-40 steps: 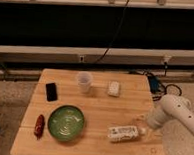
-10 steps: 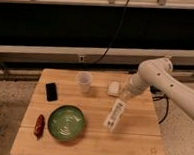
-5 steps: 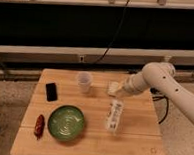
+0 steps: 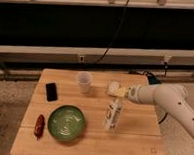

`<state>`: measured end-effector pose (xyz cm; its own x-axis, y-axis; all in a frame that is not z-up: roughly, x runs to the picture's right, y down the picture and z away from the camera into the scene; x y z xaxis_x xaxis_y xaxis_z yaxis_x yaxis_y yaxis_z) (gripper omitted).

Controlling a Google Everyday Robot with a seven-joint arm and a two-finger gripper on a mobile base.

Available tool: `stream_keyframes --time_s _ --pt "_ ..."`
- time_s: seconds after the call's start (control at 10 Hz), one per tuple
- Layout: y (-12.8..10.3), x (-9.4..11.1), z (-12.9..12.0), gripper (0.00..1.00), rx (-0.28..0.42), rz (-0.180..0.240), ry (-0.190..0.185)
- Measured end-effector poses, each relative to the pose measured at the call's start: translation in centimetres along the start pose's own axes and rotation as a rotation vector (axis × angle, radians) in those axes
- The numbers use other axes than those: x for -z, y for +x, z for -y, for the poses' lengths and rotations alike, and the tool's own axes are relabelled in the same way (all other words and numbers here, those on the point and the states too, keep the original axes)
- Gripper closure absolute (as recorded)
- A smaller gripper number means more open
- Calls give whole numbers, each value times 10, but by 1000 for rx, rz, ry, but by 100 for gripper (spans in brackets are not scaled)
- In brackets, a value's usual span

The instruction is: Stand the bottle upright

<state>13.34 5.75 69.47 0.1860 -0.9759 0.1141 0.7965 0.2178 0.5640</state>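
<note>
Gripper (image 4: 120, 92) at bottle (image 4: 113, 114) top; bottle approx upright below it, over table (image 4: 136, 141). Green bowl (image 4: 57, 115) lower-left of gripper, clear cup (image 4: 83, 82) upper-left. Grip state: can't tell.

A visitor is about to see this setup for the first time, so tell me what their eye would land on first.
The big white arm reaching in from the right stands out most, its end effector at the top of the bottle, which is about upright right of the table's middle. Next comes the bright green bowl near the front left of the wooden table.
</note>
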Motion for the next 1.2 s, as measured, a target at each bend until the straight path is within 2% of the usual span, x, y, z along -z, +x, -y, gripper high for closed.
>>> stream_keyframes --time_s 0.3,0.5,0.7,1.2 --pt "-5 22 23 100 115 -139 68" --pt "-11 28 37 100 179 -188 72" --pt "-23 27 39 100 230 -236 69" --pt "-23 26 40 100 232 -236 72"
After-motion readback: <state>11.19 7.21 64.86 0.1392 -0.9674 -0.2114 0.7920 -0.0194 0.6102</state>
